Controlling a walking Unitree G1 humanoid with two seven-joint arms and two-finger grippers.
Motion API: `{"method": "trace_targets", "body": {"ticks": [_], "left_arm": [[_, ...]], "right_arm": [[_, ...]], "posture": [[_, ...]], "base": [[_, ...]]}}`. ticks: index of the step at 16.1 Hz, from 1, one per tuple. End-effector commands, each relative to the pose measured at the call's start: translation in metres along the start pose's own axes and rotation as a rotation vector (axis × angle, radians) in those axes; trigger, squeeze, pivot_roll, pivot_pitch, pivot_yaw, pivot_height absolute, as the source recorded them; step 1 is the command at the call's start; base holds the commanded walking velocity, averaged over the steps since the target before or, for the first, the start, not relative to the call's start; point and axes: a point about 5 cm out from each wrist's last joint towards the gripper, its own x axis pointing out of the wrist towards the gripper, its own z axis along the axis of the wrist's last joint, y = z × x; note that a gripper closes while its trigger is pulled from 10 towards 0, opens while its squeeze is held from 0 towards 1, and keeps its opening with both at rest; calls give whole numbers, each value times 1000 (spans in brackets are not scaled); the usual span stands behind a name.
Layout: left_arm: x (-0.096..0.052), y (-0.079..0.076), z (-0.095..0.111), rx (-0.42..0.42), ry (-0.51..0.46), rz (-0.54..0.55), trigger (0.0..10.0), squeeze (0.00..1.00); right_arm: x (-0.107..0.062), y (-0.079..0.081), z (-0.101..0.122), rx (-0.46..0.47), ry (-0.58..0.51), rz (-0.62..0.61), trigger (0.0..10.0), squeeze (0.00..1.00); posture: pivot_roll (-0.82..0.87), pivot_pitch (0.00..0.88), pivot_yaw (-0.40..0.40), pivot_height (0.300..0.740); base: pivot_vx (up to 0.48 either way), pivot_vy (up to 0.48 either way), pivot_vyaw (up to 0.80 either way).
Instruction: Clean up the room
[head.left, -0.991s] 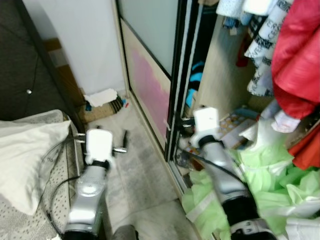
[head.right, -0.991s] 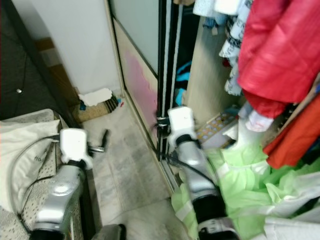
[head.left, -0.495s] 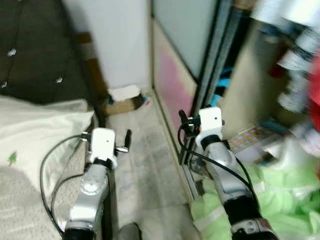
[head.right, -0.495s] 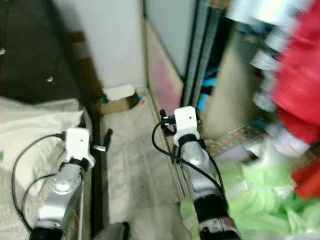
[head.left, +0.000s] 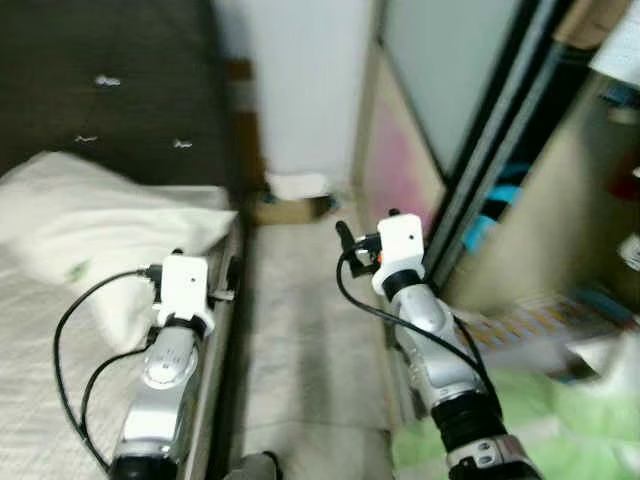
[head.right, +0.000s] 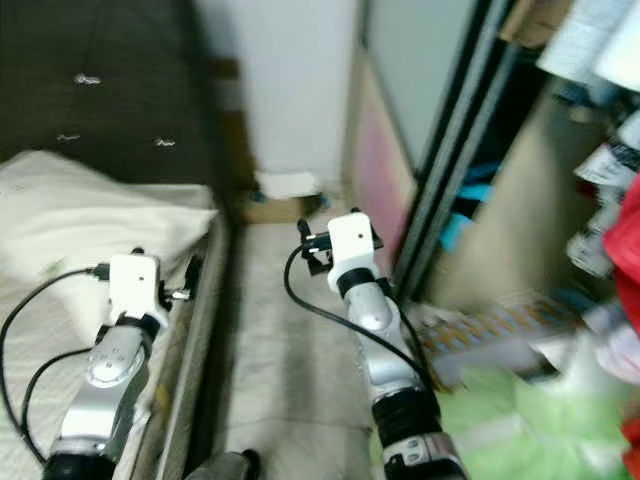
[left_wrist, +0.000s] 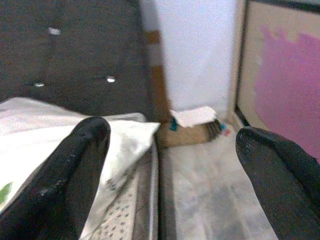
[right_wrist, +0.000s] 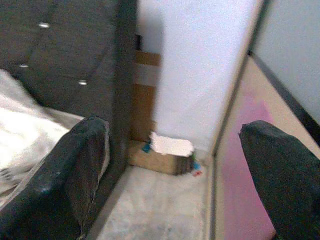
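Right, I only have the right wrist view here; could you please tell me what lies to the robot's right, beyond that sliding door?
Observer: An open wardrobe, with light green fabric heaped on the floor at its foot.
Operator: Thank you. And where is the left end effector just now?
Observer: The left end effector is held out over the edge of the bed, its fingers open, with a white pillow lying just to its left.
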Motion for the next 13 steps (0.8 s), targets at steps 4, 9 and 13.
{"method": "trace_targets", "body": {"ticks": [4,9,13], "left_arm": [[0,-3,1,6,-9,-17,10000,0],[0,-4,2,-3,-15,-8,10000,0],[-1,-4,2,-8,-14,-6,10000,0]], "right_arm": [[2,-4,5,13,-30,-1,10000,0],[5,0,7,15,-35,17,10000,0],[4,-1,6,15,-35,14,10000,0]], "posture": [[145,0,-40,740],[153,0,-56,740],[148,0,-54,740]], "base": [[0,0,800],[0,0,795],[0,0,794]]}}
